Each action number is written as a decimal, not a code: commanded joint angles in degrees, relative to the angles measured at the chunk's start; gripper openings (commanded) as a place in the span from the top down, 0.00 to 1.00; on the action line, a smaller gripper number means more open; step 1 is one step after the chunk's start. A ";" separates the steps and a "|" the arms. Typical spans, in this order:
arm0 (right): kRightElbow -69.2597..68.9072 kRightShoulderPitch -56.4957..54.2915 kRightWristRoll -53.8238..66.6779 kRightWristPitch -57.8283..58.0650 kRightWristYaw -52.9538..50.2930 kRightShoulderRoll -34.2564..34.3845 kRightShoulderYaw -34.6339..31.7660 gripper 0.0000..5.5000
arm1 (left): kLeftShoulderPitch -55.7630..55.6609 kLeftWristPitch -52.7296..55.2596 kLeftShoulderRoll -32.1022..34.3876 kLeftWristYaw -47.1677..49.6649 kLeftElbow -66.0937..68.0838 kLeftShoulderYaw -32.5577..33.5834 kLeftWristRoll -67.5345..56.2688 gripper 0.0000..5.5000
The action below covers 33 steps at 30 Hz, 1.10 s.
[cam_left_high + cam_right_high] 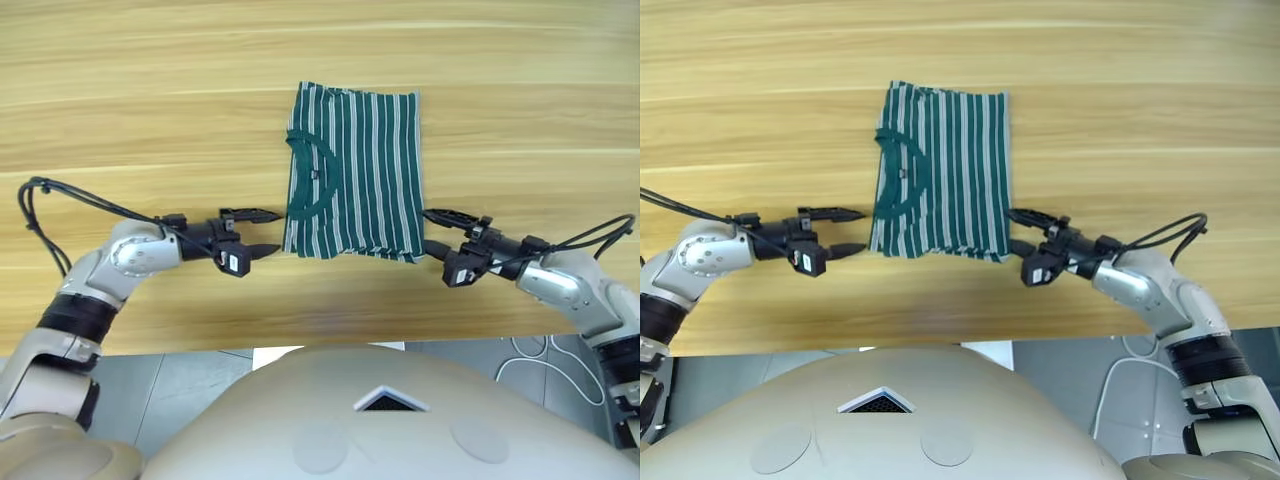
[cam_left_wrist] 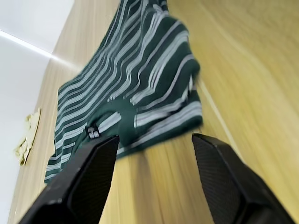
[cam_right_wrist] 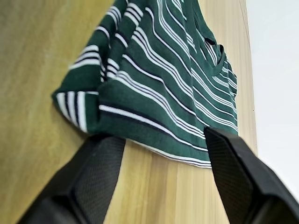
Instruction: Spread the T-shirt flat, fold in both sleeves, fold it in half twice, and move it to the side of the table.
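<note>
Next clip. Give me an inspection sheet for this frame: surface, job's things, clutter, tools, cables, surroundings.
Surface: wooden table, pale plank grain.
Job's things: striped T-shirt, folded to a narrow rectangle, collar on its left side, lying flat near the table's front edge.
Clutter: a small pale yellow crumpled item beyond the T-shirt, seen in the left wrist view.
Tools: left tool open at the T-shirt's near left corner; right tool open at its near right corner; neither grips it.
Cables: left cable and right cable, black, loop off the forearms, clear of the T-shirt.
Surroundings: grey floor below the front edge; white cord lying on it at right.
</note>
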 commanded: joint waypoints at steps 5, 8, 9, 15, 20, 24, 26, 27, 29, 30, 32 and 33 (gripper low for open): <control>-1.75 4.51 -1.47 1.34 1.78 -2.21 -0.48 0.45 | -3.23 -1.54 -3.01 -3.94 9.80 -7.38 7.67 0.46; -4.32 5.90 -1.34 1.46 2.58 -2.50 -0.56 0.45 | -3.02 -2.70 -3.23 -5.18 9.82 -8.79 6.67 0.46; -4.78 5.82 -1.24 1.42 2.81 -2.35 -0.42 0.45 | -2.90 -2.84 -3.15 -5.46 9.70 -9.21 6.37 0.46; -1.50 1.06 -2.32 0.95 3.83 -0.58 2.27 0.48 | -2.36 -3.60 -2.73 -6.06 10.05 -11.53 5.82 0.59; 0.86 -1.09 -2.70 0.21 3.37 -0.39 3.70 0.66 | -3.71 -3.50 -4.14 -4.11 12.61 -12.39 8.05 0.77; 1.50 -1.74 -2.68 -0.31 3.09 -0.28 4.28 0.80 | -5.91 -4.03 -5.78 -2.15 16.03 -12.60 9.60 0.87; 1.52 -1.80 -2.58 -0.54 2.98 -0.24 4.45 0.87 | -6.41 -4.33 -6.00 -1.62 17.11 -12.64 9.66 0.91; 1.47 -1.80 -2.40 -0.72 2.93 -0.20 4.56 0.89 | -6.48 -4.57 -6.08 -1.42 17.59 -12.58 9.55 0.92; 1.45 -1.91 -2.23 -0.96 2.87 -0.09 4.78 0.94 | -6.57 -4.99 -6.30 -1.03 18.36 -12.51 9.54 0.94; 1.48 -2.01 -2.22 -1.03 2.81 0.01 4.90 0.96 | -6.59 -5.22 -6.48 -0.86 18.72 -12.56 9.52 0.97; 1.50 -2.33 -1.89 -1.30 2.69 0.29 5.10 0.97 | -6.10 -5.65 -6.54 -0.84 18.63 -12.60 8.63 0.99; 1.28 -2.41 -0.90 -1.58 2.68 0.47 5.04 0.97 | -5.28 -5.80 -6.23 -1.03 17.80 -12.43 7.40 0.99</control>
